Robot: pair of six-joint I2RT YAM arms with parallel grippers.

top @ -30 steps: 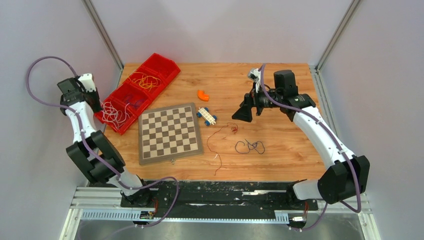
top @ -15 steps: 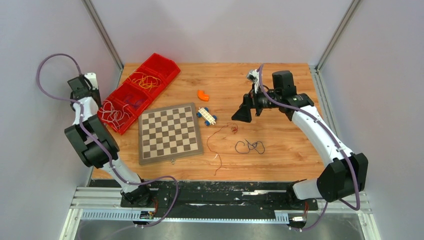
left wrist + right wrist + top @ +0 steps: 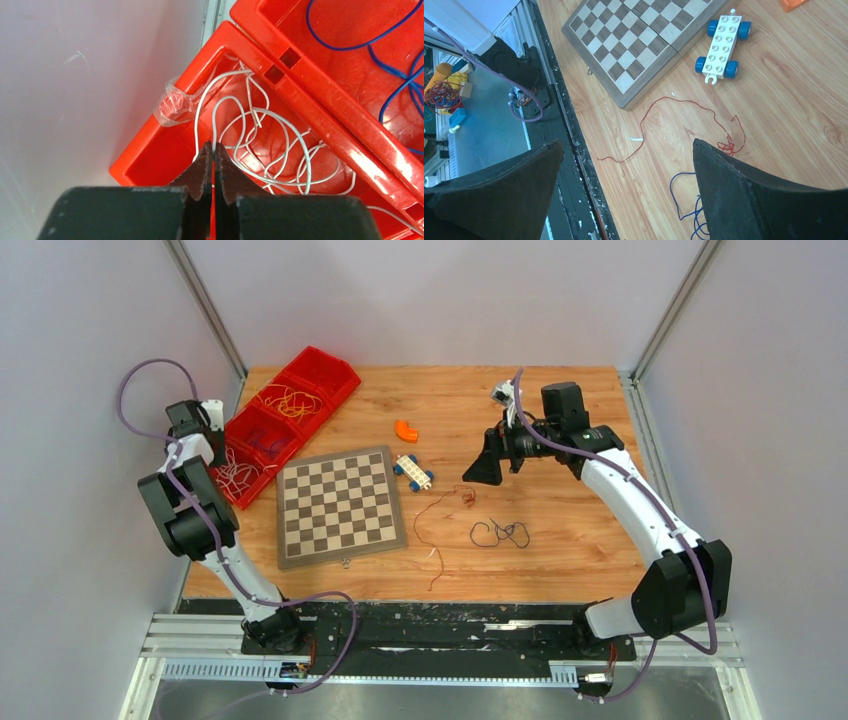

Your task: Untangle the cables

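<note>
A red four-part bin (image 3: 320, 375) at the back left holds yellow-orange cables (image 3: 290, 400), a blue-purple cable (image 3: 350, 47) and, in its near end, a tangle of white cables (image 3: 280, 135). My left gripper (image 3: 213, 146) hangs over that near end (image 3: 150, 150), shut, with one white strand running in between its tips. On the bare wood lie a dark red cable (image 3: 432, 510) (image 3: 674, 100) and a dark blue-black curly cable (image 3: 500, 533) (image 3: 679, 200). My right gripper (image 3: 487, 468) (image 3: 628, 142) hovers above these two, open and holding nothing.
A folded chessboard (image 3: 340, 505) lies left of centre. A white toy brick car with blue wheels (image 3: 413, 472) and a small orange piece (image 3: 405, 430) sit behind the red cable. A clear plastic scrap (image 3: 172, 102) hangs on the bin's rim. Walls close in on both sides.
My left arm has swung from the table's left edge down and right, over the bin's near end. The right arm has barely moved.
</note>
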